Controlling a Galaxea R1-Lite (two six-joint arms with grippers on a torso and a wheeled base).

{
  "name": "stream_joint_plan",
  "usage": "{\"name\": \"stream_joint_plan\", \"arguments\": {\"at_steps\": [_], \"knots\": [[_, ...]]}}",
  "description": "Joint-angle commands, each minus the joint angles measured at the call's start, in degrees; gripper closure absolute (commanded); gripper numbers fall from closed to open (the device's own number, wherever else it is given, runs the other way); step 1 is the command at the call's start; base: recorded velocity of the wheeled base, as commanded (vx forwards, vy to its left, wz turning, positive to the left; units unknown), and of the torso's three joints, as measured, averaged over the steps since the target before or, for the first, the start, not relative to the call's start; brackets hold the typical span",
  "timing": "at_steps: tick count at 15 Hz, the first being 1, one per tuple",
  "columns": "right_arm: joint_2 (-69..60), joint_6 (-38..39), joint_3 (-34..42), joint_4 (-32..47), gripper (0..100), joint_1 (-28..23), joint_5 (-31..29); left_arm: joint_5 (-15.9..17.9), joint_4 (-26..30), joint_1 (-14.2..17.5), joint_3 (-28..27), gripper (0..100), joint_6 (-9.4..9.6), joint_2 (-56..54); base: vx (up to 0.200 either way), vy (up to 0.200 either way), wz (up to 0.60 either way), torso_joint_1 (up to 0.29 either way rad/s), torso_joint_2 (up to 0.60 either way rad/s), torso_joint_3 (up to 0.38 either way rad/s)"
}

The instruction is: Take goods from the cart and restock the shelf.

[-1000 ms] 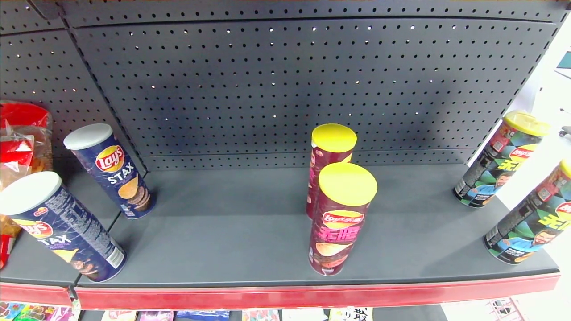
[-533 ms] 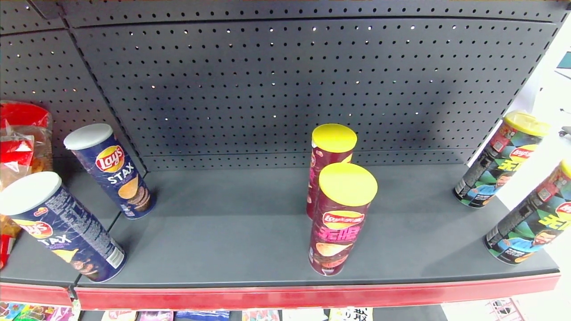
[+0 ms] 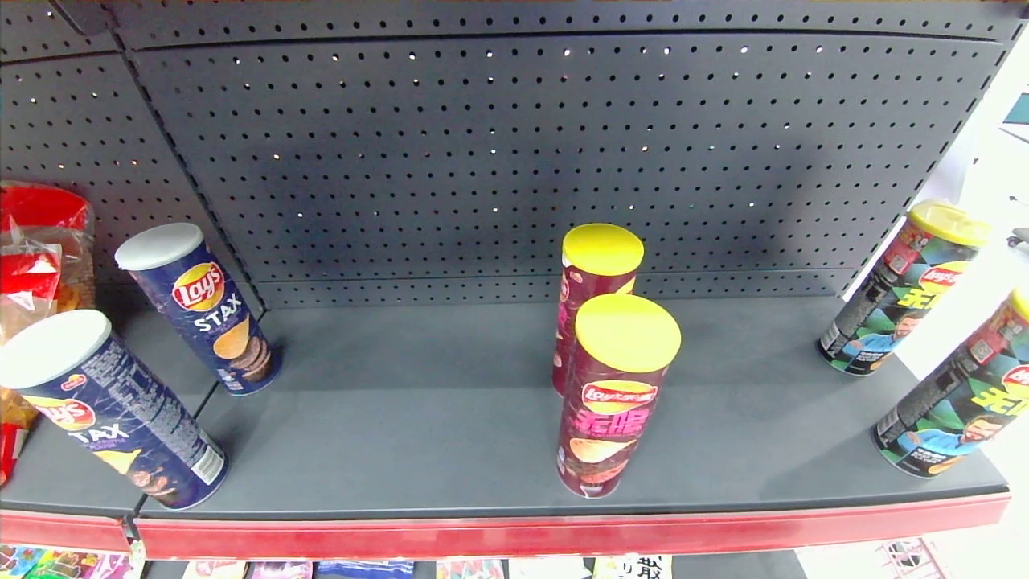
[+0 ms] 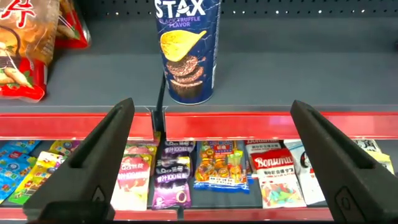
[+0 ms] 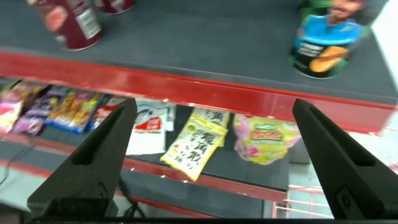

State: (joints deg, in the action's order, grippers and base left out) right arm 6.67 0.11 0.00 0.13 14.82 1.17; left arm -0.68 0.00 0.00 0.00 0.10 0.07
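On the dark grey shelf board (image 3: 450, 418) stand two maroon cans with yellow lids, one in front (image 3: 615, 402) and one behind (image 3: 599, 265). Two blue cans (image 3: 201, 310) (image 3: 112, 410) stand at the left, and two black-and-green cans (image 3: 900, 293) (image 3: 957, 394) at the right end. My left gripper (image 4: 212, 106) is open and holds nothing, level with the red shelf edge (image 4: 249, 121) below a blue can (image 4: 186, 50). My right gripper (image 5: 214, 104) is open too and holds nothing, in front of the shelf edge between a maroon can (image 5: 71, 22) and a black-and-green can (image 5: 326, 40).
Red snack bags (image 3: 36, 249) sit at the far left of the shelf. Small sweet packets (image 4: 217, 168) (image 5: 199, 140) lie on the lower shelf. A perforated back panel (image 3: 514, 161) closes the rear. A red wire frame (image 3: 908, 555) shows at the lower right.
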Motion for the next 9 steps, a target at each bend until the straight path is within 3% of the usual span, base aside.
{"name": "stream_joint_plan", "arguments": {"at_steps": [1,3,5,6,8,9], "knots": [[0.5,1.6,-0.1,0.0,0,1.3,0.1,0.0,-0.1,0.0,0.0,0,-0.01,0.0,0.0,0.0,0.0,0.0,0.0,0.0],[-1.0,2.1,-0.4,0.3,0,2.0,0.2,0.0,0.0,0.0,0.0,0,-0.01,0.0,0.0,0.0,0.0,0.0,0.0,0.0],[8.6,8.7,-12.0,0.6,0,4.1,2.8,0.0,0.0,0.0,0.0,0,-0.01,0.0,0.0,0.0,0.0,0.0,0.0,0.0],[25.5,15.4,-26.9,0.7,0,4.6,2.8,0.0,0.0,0.0,0.0,0,-0.01,0.1,0.0,0.0,0.0,0.0,0.0,0.0],[39.5,10.5,-32.3,0.0,0,5.0,3.5,0.0,0.0,0.0,0.0,0,-0.01,0.0,0.0,0.0,0.0,0.0,0.0,0.0],[43.7,9.6,-32.8,0.0,0,7.7,4.1,0.0,0.0,0.0,0.0,0,-0.01,0.0,0.0,0.0,0.0,0.0,0.0,0.0]]}}
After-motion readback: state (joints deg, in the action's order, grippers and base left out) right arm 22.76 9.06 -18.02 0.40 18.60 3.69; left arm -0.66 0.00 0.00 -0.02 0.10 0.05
